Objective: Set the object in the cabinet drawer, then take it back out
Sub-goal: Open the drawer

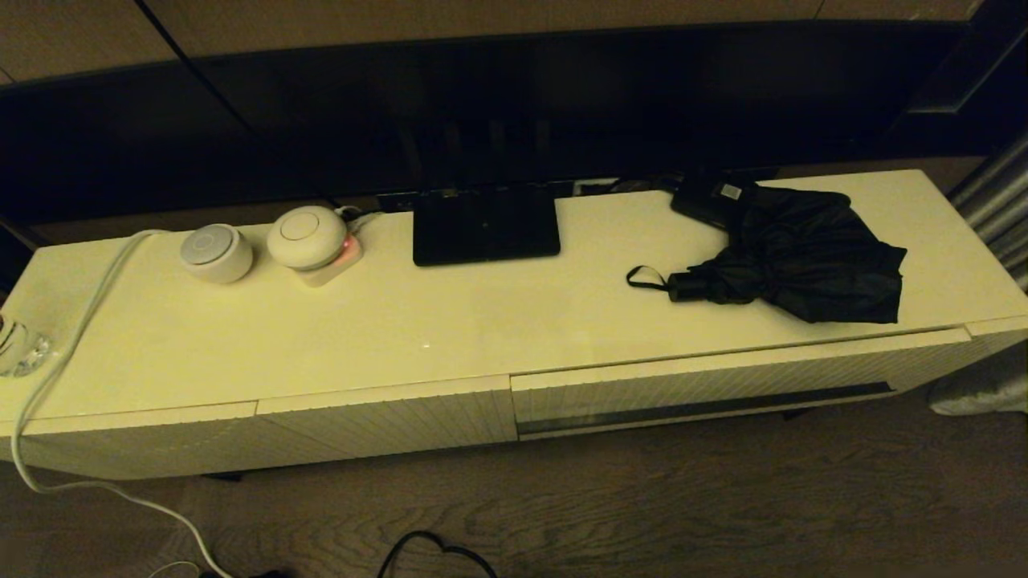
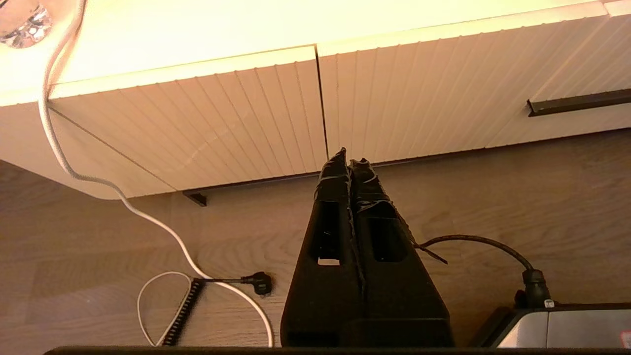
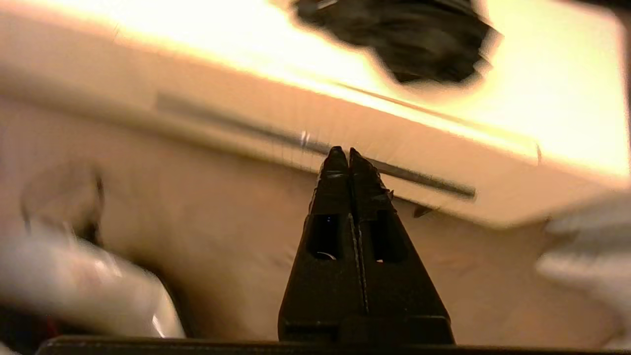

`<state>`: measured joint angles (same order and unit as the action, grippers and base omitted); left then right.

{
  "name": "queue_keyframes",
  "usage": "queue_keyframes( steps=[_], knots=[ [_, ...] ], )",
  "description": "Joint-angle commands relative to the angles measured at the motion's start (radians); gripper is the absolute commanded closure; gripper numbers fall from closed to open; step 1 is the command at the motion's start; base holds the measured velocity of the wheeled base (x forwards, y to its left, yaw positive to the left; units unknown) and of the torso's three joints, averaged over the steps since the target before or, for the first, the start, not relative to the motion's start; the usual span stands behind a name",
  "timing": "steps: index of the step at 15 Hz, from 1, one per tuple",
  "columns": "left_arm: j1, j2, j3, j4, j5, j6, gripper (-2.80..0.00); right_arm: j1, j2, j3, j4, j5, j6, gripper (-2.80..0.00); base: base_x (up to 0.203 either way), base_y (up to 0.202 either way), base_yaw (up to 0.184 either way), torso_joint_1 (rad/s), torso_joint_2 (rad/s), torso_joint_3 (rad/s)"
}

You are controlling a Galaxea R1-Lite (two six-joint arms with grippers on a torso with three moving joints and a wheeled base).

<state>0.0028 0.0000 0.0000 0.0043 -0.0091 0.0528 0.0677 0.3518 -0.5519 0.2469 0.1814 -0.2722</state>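
The black folding umbrella (image 1: 795, 257) lies on the cabinet top at the right, its handle and wrist loop (image 1: 646, 278) pointing left; its fabric (image 3: 399, 34) also shows in the right wrist view. Below it the cabinet drawer (image 1: 707, 377) is closed, its dark handle strip (image 1: 707, 406) running along the ribbed front (image 3: 315, 145). My right gripper (image 3: 343, 150) is shut and empty, low in front of the drawer, apart from the handle strip. My left gripper (image 2: 349, 157) is shut and empty, low before the seam between two ribbed panels, left of the drawer. Neither arm shows in the head view.
On the cabinet top (image 1: 442, 321) stand a flat black stand (image 1: 484, 225), a small black box with a white label (image 1: 711, 197), two round white devices (image 1: 215, 252) (image 1: 305, 235) and a glass (image 1: 20, 349). A white cable (image 1: 56, 377) hangs to the wooden floor (image 1: 642, 514).
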Motion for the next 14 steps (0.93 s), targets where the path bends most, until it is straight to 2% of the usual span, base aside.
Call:
queue_keyframes(
  steps=[1,5,8,10,14],
  knots=[
    [0.000,0.000,0.003,0.000,0.000,-0.001,0.00,0.015,0.212,-0.082,0.020,0.028,-0.178,0.00,0.000,0.000,0.000,0.000,0.00,0.000],
    [0.000,0.000,0.003,0.000,0.000,0.000,0.00,0.022,0.466,-0.269,0.145,0.035,-0.396,0.00,0.000,0.000,0.000,0.000,0.00,0.000],
    [0.000,0.000,0.003,0.000,0.000,0.000,0.00,0.057,0.636,-0.314,0.202,-0.017,-0.595,0.00,0.000,0.000,0.000,0.000,0.00,0.000],
    [0.000,0.000,0.003,0.000,0.000,0.001,0.00,0.168,0.721,-0.304,0.216,-0.071,-0.644,0.00,0.000,0.000,0.000,0.000,0.00,0.000],
    [0.000,0.000,0.003,0.000,0.000,0.000,0.00,0.407,0.820,-0.257,0.212,-0.176,-0.664,0.00,0.000,0.000,0.000,0.000,0.00,0.000]
  ],
)
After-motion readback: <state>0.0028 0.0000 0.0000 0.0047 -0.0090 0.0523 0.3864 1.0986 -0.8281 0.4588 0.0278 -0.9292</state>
